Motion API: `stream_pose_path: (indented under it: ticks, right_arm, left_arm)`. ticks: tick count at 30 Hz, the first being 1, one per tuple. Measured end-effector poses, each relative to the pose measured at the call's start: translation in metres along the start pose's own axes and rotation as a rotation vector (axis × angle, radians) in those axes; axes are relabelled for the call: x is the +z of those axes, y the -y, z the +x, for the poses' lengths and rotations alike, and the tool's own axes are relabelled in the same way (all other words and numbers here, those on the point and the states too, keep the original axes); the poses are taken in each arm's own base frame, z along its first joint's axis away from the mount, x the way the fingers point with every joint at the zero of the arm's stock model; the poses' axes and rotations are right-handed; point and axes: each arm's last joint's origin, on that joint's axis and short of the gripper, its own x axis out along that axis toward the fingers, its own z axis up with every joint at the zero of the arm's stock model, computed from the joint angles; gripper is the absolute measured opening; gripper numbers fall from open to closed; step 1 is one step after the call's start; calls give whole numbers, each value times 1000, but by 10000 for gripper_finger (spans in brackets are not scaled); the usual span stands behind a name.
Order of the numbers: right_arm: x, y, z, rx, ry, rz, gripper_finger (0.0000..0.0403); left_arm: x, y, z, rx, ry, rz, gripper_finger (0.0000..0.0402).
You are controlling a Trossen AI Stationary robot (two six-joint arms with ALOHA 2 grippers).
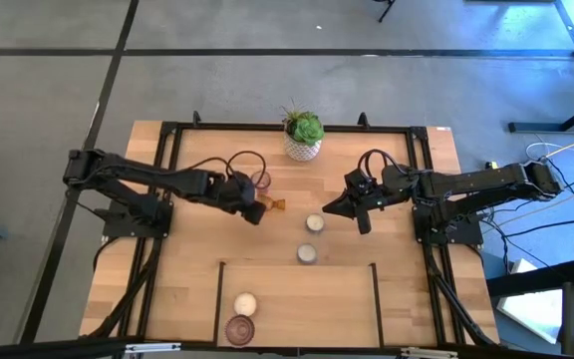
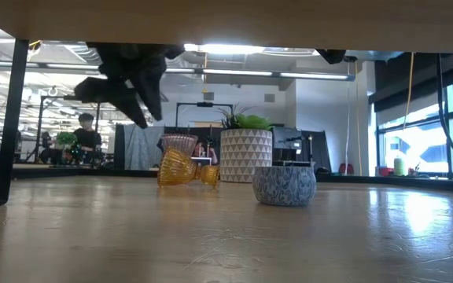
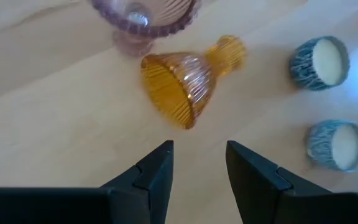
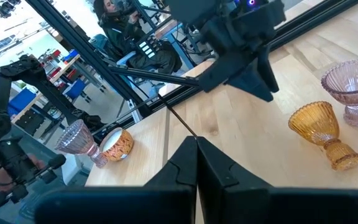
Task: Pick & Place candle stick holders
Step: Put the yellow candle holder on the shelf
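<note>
An amber glass holder (image 3: 188, 81) lies on its side on the table; it also shows in the high view (image 1: 272, 204) and the low view (image 2: 178, 167). A purplish-pink glass holder (image 1: 260, 180) stands upright just beyond it. Two cream-white holders with grey patterned walls (image 1: 314, 223) (image 1: 308, 253) stand at mid-table. Another cream one (image 1: 244, 303) and a pink one (image 1: 239, 328) stand near the front edge. My left gripper (image 3: 199, 162) is open and empty, above the table just short of the amber holder. My right gripper (image 4: 196, 155) is shut and empty, right of the cream holders.
A green plant in a white patterned pot (image 1: 304, 135) stands at the far edge. A raised wooden shelf on black legs stands at the front of the table. Black frame rails (image 1: 167, 160) run along the table's sides. A person (image 2: 86, 130) sits in the room beyond.
</note>
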Motion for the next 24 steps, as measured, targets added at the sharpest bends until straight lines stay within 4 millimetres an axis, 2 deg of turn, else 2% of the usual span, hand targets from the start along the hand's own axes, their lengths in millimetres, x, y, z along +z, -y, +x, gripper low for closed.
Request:
stream_pose_path:
  ticks: [6,9,12,24]
  right_arm:
    - [0,0,0,0,0,0,1]
    - [0,0,0,1,0,0,1]
    - [-1,0,0,8,-10,1,1]
    - [-1,0,0,-5,-14,11,1]
  left_arm:
    - [-12,-2,21,-183,98,-176,143]
    - [-21,-9,27,-151,137,-205,143]
    - [-23,-9,23,-131,187,-198,143]
    - [-14,-14,33,-87,194,-136,143]
